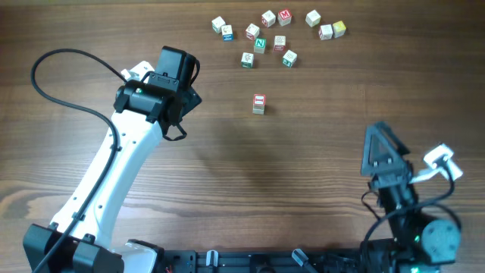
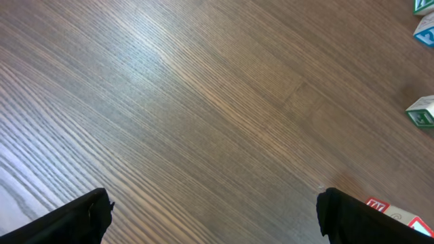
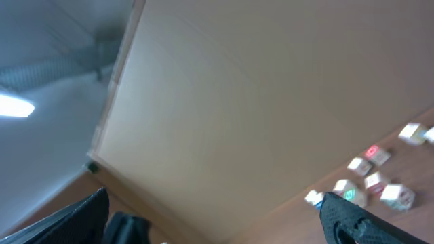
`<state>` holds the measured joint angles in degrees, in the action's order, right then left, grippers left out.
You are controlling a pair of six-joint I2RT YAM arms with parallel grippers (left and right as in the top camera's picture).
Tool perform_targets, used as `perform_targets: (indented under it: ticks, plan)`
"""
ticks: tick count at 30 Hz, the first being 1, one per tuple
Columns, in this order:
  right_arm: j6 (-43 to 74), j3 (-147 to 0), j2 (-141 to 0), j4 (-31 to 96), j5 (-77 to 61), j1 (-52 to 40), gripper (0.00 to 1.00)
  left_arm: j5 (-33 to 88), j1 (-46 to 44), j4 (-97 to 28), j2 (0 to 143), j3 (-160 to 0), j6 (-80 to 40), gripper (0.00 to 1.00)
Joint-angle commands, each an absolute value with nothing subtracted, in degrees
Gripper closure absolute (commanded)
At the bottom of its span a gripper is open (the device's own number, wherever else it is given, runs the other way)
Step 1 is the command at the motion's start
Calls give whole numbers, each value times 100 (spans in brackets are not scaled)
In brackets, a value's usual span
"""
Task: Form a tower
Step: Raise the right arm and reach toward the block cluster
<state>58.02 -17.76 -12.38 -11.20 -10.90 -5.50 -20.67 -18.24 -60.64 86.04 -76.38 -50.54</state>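
The tower (image 1: 258, 104) is a short column of pale cubes with a white top face carrying a red mark, standing alone mid-table. In the left wrist view its top (image 2: 399, 214) peeks out beside the right finger (image 2: 352, 220). My left gripper (image 1: 180, 95) hangs well left of the tower, open, with only bare wood between its jaws (image 2: 213, 224). My right gripper (image 1: 381, 140) is moving near the front right, far from the tower, also open with nothing in it (image 3: 213, 224).
Several loose alphabet cubes (image 1: 274, 34) lie scattered along the far edge beyond the tower; a green-faced one (image 2: 422, 112) shows at the left wrist view's right edge. The blurred right wrist view catches a cluster of cubes (image 3: 376, 179) low right.
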Motion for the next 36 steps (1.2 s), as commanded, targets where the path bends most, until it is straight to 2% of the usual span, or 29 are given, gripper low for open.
perform_targets:
  ticks: [1, 5, 14, 17, 19, 22, 25, 28, 36]
  plan:
    - [4797, -2759, -2488, -1083, -1087, -582, 0, -2038, -1782, -6071, 8648, -7599, -5168, 0]
    - [4163, -3986, -4176, -694, -1533, -582, 0, -2038, -1782, -6071, 8648, -7599, -5168, 0]
    - [3131, -7867, -8372, 2202, -2390, -696, 0, -2040, -1782, -6071, 8648, -7599, -5168, 0]
    - [2840, -8506, -9124, 2482, -2353, -845, 0, -2038, -1785, -6071, 8648, -7599, -5168, 0]
    - [2797, -8812, -9671, 2427, -2130, -978, 0, -2040, -1782, -6071, 8648, -7596, -5168, 0]
    - [2668, -8842, -10311, 1634, -2246, -1072, 0, -2040, -1782, -6071, 8648, -7599, -5168, 0]
    - [3061, -8840, -10794, 1155, -2215, -1070, 0, -2040, -1782, -6071, 8648, -7596, -5168, 0]
    - [2696, -8840, -11343, 493, -2322, -1153, 1, -2040, -1787, -6071, 8648, -7599, -5168, 0]
    - [2196, -9131, -12092, 412, -982, -1308, 1, -2038, -1787, -6071, 8648, -7599, -5168, 0]
